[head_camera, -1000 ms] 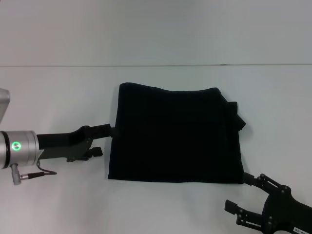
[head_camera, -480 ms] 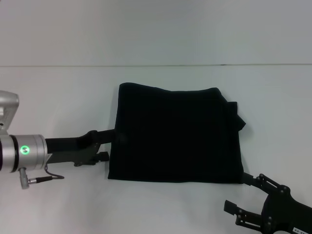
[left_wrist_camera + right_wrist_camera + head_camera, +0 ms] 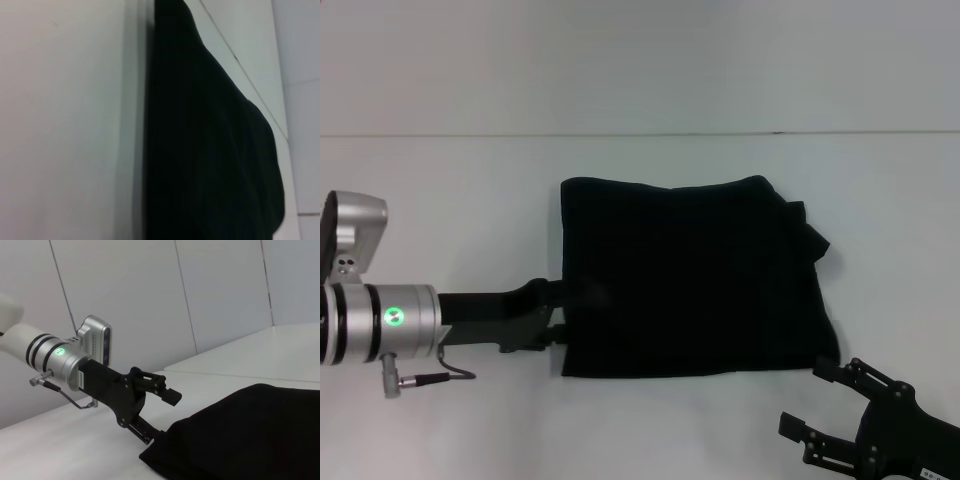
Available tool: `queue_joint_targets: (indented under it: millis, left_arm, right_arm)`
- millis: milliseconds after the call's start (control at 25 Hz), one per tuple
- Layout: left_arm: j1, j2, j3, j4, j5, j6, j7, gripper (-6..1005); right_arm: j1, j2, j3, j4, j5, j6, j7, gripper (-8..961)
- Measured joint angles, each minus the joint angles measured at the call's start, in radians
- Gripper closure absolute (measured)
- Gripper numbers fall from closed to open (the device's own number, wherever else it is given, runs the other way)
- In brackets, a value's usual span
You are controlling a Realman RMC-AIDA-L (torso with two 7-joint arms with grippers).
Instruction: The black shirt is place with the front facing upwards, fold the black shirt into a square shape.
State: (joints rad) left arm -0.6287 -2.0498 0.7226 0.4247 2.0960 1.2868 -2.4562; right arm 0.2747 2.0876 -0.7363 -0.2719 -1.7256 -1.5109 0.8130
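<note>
Black cloth first: the black shirt point(image 3: 695, 280) lies mid-table point(image 3: 440, 180), already folded into a rough rectangle, no lettering showing. A loose flap sticks out at its 2 o'clock corner. Its near-left corner has slid toward 3 o'clock since a second ago, and the whole left edge now runs nearly straight up and down. My left gripper point(image 3: 552, 315) has pushed in from 9 o'clock with it, one finger point(image 3: 170, 396) above the hem, the other point(image 3: 147, 432) slipping under, spread around the edge, not clearly clamped yet. Reads to me as nudging the side in to square the shape, or setting up one more fold. My right gripper point(image 3: 840, 400) sits parked at 5 o'clock just off the shirt's corner, fingers spread, holding nothing. Nearly done, I judge; that flap needs tidying.
</note>
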Motion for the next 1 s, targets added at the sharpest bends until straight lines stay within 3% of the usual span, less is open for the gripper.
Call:
queue_joint_targets:
  millis: [320,640,840,1000]
  left_arm:
    - [0.002,-0.004,-0.005,0.005,-0.001,0.019,-0.001,49]
    - [0.063,0.048,-0.016,0.055,-0.016,0.077,0.042,50]
    - [0.131,0.038,-0.099,0.175,-0.075,0.193,0.287,50]
    - [0.166,0.033,-0.148,0.216,-0.094,0.316,0.610,50]
  right_arm:
    - [-0.002,0.000,0.000,0.000,0.000,0.000,0.000,8]
    - [-0.003,0.000,0.004,-0.005,0.000,-0.001,-0.002,8]
    - [0.010,0.000,0.011,-0.008,0.007,-0.013,-0.006,8]
    - [0.042,0.003,0.025,-0.010,0.011,-0.018,-0.008,8]
